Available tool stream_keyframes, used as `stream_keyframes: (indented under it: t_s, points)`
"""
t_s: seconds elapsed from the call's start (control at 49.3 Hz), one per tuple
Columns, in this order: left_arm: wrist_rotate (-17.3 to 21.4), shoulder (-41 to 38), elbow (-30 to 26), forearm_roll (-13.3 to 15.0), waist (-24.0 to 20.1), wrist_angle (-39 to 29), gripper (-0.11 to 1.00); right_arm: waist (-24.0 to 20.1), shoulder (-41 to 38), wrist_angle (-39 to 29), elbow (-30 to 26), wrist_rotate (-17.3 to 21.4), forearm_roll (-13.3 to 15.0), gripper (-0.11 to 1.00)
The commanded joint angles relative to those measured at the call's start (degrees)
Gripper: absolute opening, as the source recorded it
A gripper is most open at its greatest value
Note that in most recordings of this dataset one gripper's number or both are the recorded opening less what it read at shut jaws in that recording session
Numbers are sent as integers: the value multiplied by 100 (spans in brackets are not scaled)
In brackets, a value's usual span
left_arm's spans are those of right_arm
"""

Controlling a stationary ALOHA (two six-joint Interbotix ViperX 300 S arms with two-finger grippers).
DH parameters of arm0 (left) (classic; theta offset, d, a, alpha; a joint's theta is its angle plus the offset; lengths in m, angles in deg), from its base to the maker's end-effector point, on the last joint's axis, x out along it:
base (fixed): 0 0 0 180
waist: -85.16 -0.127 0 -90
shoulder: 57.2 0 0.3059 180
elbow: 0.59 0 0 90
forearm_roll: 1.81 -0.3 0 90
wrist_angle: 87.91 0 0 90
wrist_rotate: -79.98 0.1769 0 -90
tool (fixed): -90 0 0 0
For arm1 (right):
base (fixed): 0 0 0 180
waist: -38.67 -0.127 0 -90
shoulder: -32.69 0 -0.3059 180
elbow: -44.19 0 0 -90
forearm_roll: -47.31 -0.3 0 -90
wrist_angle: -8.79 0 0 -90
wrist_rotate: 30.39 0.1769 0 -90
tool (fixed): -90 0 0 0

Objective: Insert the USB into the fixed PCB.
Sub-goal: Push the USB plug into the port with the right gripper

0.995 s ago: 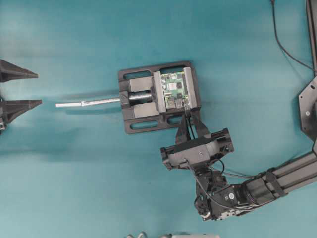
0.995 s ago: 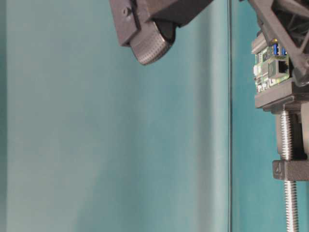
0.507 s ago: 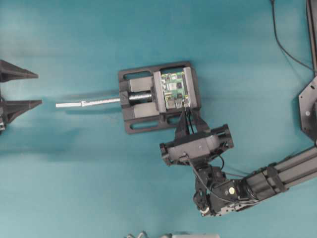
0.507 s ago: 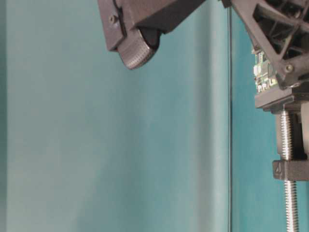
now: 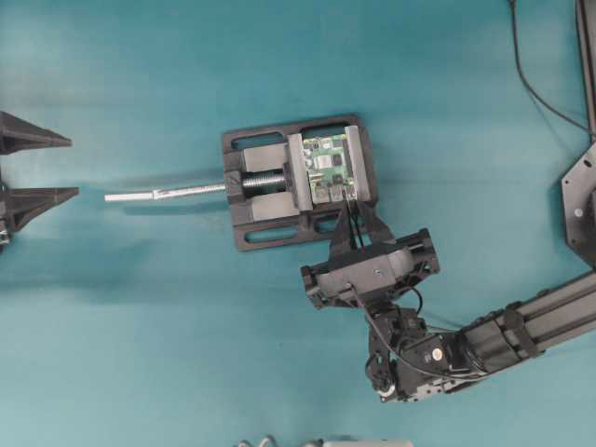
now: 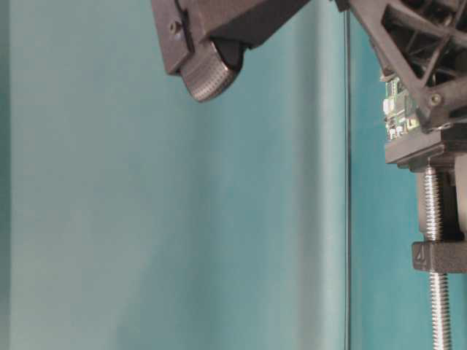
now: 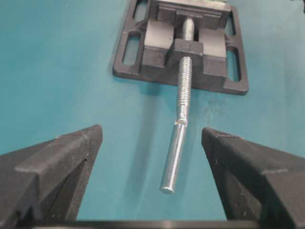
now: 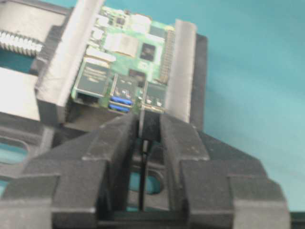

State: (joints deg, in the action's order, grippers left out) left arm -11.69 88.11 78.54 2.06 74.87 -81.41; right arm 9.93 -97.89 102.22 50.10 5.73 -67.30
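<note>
Overhead view: the black vise (image 5: 298,183) sits near the middle of the teal table (image 5: 140,317), its silver screw rod (image 5: 168,194) pointing toward nine o'clock. The fixed PCB (image 5: 329,169), a green board, is clamped between the vise's grey jaws at the three o'clock end. The right gripper (image 5: 350,216) comes in from five o'clock with its fingertips at the board's six o'clock edge. Its fingers are pressed against the USB (image 8: 148,125), a small black plug whose thin black cable (image 8: 143,181) trails back between them; the plug's tip sits just beside the board's ports, and whether it has entered one cannot be told. The left gripper (image 5: 73,168) rests at the nine o'clock edge, well apart from the vise, its fingers (image 7: 57,167) spread wide with nothing between them.
</note>
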Motion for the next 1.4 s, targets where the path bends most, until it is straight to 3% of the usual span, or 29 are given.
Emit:
stream_keyframes:
  t_s: [0.0, 0.69, 1.035, 1.38]
  points:
    - [-44, -35, -70, -18, -9, 44, 100, 439, 237, 35, -26, 0, 97, 21]
    - [-44, -35, -79, -18, -9, 44, 100, 738, 193, 44, -70, 9, 105, 21]
    - [-44, -35, -70, -18, -9, 44, 100, 404, 193, 35, -167, 79, 97, 21]
    - [-44, -35, -79, -18, -9, 44, 100, 132, 193, 35, -70, 431, 53, 21]
